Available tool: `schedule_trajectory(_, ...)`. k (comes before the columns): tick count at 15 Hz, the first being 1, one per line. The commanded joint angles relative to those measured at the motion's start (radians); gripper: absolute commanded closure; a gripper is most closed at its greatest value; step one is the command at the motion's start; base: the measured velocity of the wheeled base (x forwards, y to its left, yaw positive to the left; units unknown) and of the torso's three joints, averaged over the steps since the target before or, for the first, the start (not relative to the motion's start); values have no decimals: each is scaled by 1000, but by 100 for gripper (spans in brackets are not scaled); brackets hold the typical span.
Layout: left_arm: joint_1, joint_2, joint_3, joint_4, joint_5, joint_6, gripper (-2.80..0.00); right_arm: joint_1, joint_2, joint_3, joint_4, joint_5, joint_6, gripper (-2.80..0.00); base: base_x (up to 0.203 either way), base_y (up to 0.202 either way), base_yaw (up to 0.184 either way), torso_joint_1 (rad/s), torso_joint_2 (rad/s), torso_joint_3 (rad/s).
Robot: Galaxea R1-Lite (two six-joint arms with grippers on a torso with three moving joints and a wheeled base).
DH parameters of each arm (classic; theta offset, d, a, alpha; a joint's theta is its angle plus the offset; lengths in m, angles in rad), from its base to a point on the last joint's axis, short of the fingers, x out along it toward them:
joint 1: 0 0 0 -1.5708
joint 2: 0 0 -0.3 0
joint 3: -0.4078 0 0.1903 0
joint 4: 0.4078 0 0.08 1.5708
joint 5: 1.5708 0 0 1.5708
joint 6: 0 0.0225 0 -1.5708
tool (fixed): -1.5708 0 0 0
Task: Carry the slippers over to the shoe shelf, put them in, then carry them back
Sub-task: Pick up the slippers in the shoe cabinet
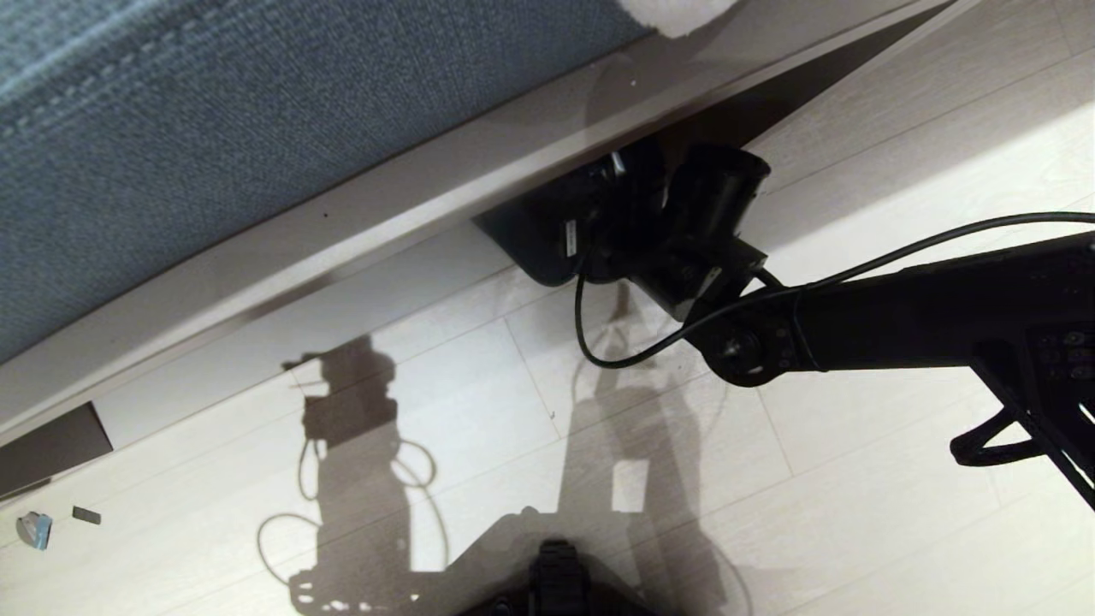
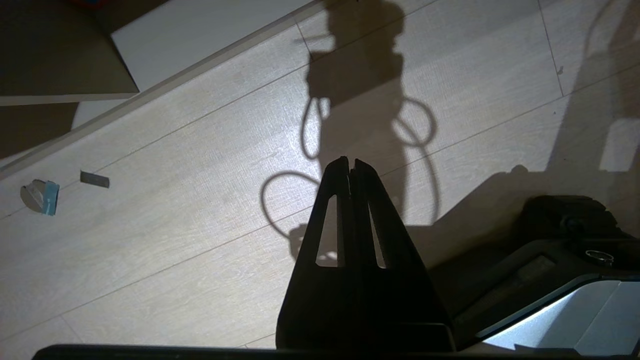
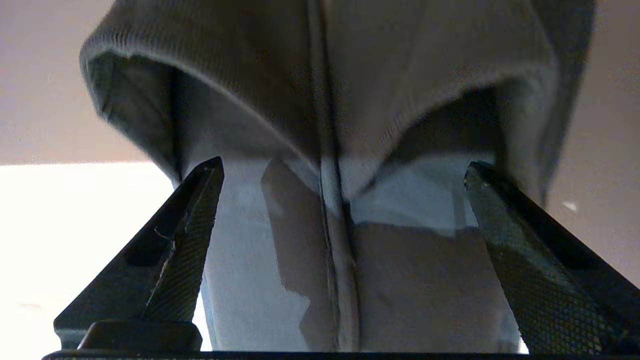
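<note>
The slippers (image 3: 410, 280) lie side by side, heels toward my wrist camera, their grey toes in under the shoe shelf (image 3: 45, 100) with its taupe walls. My right gripper (image 3: 341, 166) is open wide, one finger along each outer side of the pair. In the head view the right arm (image 1: 898, 316) reaches to the dark opening of the shoe shelf (image 1: 796, 103) under the bench, and a dark slipper heel (image 1: 530, 244) sticks out onto the floor. My left gripper (image 2: 350, 162) is shut on nothing and hangs parked above the pale floor.
A blue-grey cushion (image 1: 214, 128) covers the bench, whose taupe front edge (image 1: 385, 222) overhangs the opening. A small blue-and-white scrap (image 1: 34, 529) and a dark chip (image 1: 85, 514) lie on the floor at the left. My base (image 1: 560, 582) is at the bottom.
</note>
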Motion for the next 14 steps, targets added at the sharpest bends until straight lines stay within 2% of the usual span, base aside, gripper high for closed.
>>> schedule_trajectory(1,0,1,0,0,0,-1,0,0,27,-40,-4,4,-2,-280,0,0,0,0,0,0)
schedule_trajectory(10,0,1,0,0,0,-4,0,2,103,-202,106,15,-14,-280,0,0,0,0,0,0)
schedule_trajectory(11,0,1,0,0,0,-4,0,2,113,-224,103,20,-14,0,0,0,0,0,0,0)
schedule_trajectory(14,0,1,0,0,2,-5,0,2,140,-279,120,23,-46,0,0,0,0,0,0,0)
